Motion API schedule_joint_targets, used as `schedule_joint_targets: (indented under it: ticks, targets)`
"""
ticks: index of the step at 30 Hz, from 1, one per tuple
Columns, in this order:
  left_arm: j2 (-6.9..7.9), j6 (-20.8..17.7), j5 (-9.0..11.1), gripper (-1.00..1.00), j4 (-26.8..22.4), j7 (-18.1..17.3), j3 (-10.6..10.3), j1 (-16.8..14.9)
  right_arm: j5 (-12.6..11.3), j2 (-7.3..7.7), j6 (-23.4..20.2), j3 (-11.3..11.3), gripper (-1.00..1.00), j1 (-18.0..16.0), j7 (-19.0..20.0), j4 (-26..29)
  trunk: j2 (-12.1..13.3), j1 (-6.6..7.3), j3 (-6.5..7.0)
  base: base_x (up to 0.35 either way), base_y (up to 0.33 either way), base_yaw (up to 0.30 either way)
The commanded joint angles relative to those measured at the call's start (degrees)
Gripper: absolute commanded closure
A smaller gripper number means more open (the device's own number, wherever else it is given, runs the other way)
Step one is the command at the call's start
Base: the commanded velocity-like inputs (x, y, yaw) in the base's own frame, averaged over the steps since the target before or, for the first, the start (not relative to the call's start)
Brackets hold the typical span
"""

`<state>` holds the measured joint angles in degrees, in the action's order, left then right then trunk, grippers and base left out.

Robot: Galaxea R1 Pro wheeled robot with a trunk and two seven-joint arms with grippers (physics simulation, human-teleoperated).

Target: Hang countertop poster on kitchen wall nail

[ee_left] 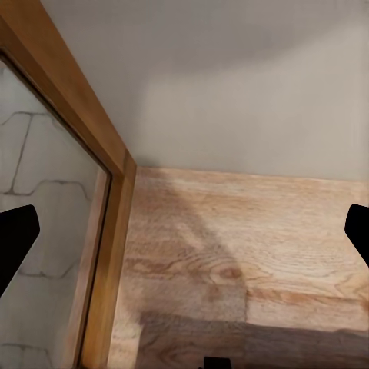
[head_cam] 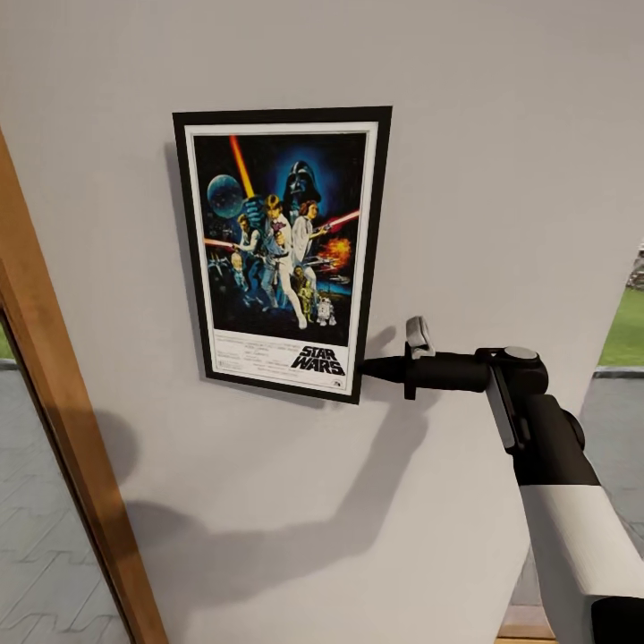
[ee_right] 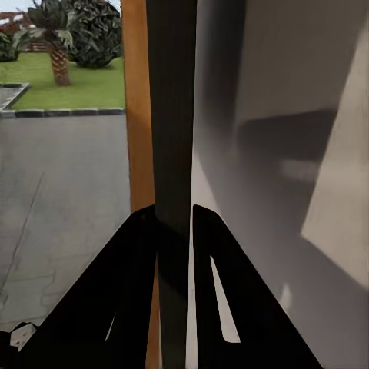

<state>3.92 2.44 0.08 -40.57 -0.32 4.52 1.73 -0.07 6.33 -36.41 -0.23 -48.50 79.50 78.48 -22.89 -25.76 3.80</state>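
Right claw [head_cam: 365,367]: the two black, tapered fingers were closed on the lower right corner of the poster [head_cam: 282,250], reaching it from the 3 o'clock side in the head view. In the right wrist view the fingers [ee_right: 131,284] pressed from both sides on the poster's thin black edge [ee_right: 171,115], which ran as a straight dark band between them. Behind the claw, the right arm [head_cam: 572,501] was matte black near the wrist, with a white, smooth forearm segment running off toward 5 o'clock.

Poster: a thin, flat, portrait rectangle with a black frame, a white inner border and dark blue artwork of figures, red and orange beams and a "STAR WARS" title at the lower right. It lay against the plain light-grey wall [head_cam: 501,134], slightly tilted, and cast a narrow shadow along its left and lower edges. The arm's shadow fell on the wall toward 6 o'clock.

Surroundings: an orange-brown wooden frame [head_cam: 54,385] ran diagonally at 8 o'clock, with grey paving behind the glass.

Left claw [ee_left: 184,246]: its black fingertips [ee_left: 15,238] stood wide apart at the sides of the left wrist view, holding nothing, above a light wood-grain floor [ee_left: 231,261] where wall and wooden frame met.
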Motion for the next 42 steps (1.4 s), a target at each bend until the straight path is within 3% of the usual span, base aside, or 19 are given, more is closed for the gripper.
schedule_joint_targets:
  ticks: [1,42]
  targets:
    - [-0.02,0.1,0.0,-1.00,0.0,0.0,0.0,0.0,0.0,0.00,-0.8,0.0,1.00,0.0,0.3,0.0,0.0,-0.02,-0.01,0.032,0.000,0.000]
    - [-0.02,0.1,0.0,-1.00,0.0,0.0,0.1,0.0,0.0,0.56,-1.2,-0.5,1.00,-0.3,0.2,0.0,0.0,-0.02,-0.01,0.021,0.000,0.000]
